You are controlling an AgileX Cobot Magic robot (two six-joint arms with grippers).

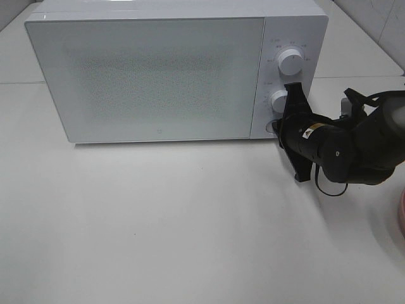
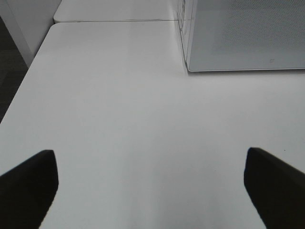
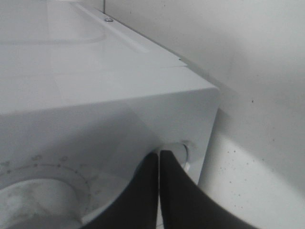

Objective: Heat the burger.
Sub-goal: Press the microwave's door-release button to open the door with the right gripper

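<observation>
Burger first: I cannot find it in any of my views. The microwave [image 1: 177, 9] has its door [image 1: 152, 79] shut, and the speckled front is too frosted to see through, so I cannot tell where the burger sits.

From the high camera, the microwave stands at 12 o'clock on the white table [image 1: 158, 221], with its control panel on the 3 o'clock side of the door. That panel carries an upper knob [image 1: 290, 61], a lower knob [image 1: 279, 100] and, below them, a small round button [image 1: 272, 126].

My right claw [image 1: 278, 128] reaches in from 3 o'clock, and its wrist is turned so the black body stands on edge in front of the panel. The two fingers are pressed together with no gap and hold nothing. In my right wrist view the joined tips [image 3: 158, 155] touch the round button [image 3: 180, 149] at the panel's lower corner, with the dial of the lower knob [image 3: 33, 200] just beside them.

My left claw [image 2: 150, 191] is spread wide. Its two dark fingertips [image 2: 28, 186] sit far apart over bare table and hold nothing. The near corner of the microwave lies ahead of it.

At about 4 o'clock in the high view, a pink rim [image 1: 401, 215] peeks in at the frame's edge.
</observation>
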